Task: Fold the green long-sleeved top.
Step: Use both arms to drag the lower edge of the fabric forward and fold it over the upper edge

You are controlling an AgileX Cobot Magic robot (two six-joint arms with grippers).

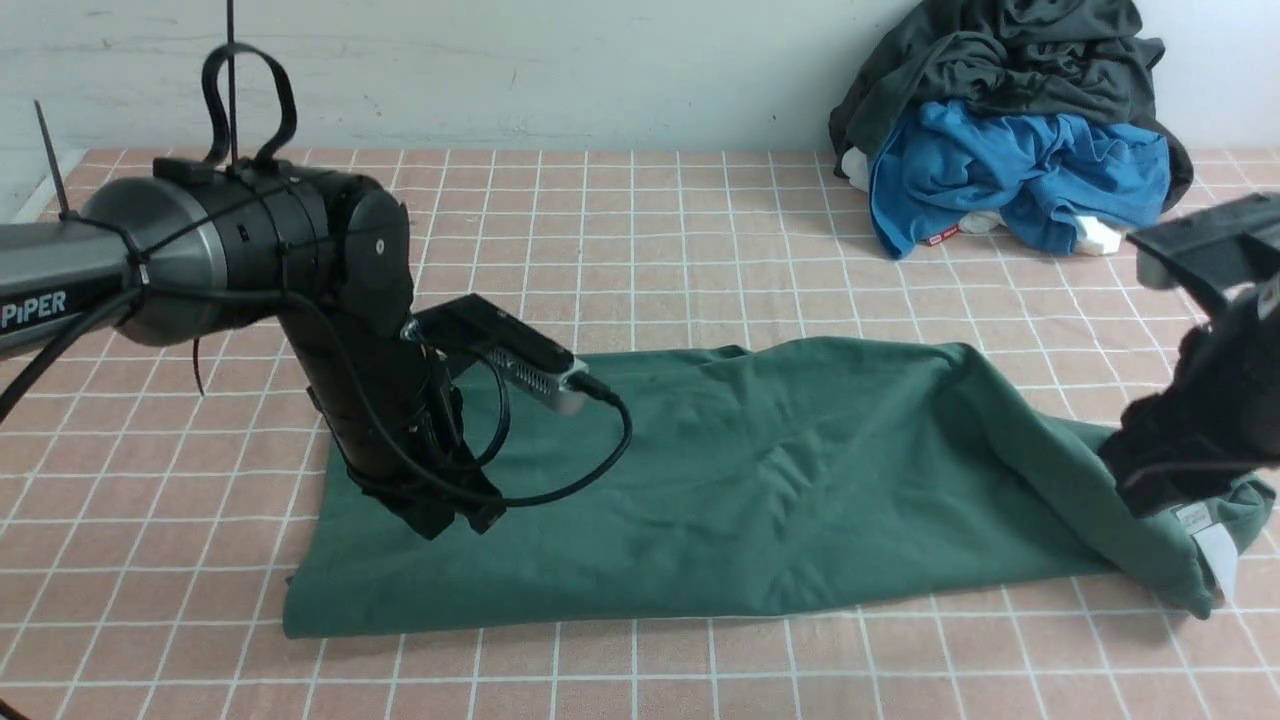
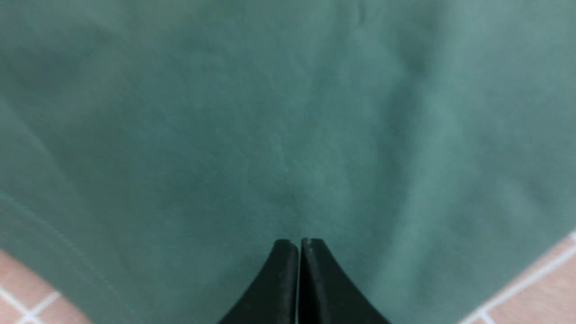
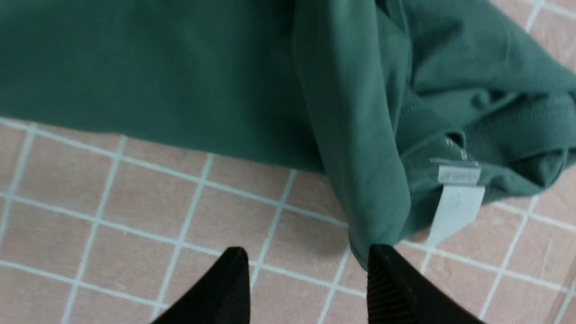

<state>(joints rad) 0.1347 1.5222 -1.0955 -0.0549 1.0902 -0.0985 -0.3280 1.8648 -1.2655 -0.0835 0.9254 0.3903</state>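
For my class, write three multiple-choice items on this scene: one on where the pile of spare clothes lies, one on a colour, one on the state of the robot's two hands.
1. Where on the table does the clothes pile lie?
A. Far right, against the wall. B. Near left. C. Centre.
2. What colour is the garment under the dark grey one?
A. Red. B. Bright blue. C. Yellow.
3. How do the hands stand?
A. Both open. B. Left hand shut, right hand open. C. Left open, right shut.

Key: 1 A, the heap sits at the far right by the wall. 2 B, blue cloth shows below the grey. 3 B, the left fingers meet over the green top and the right fingers stand apart.
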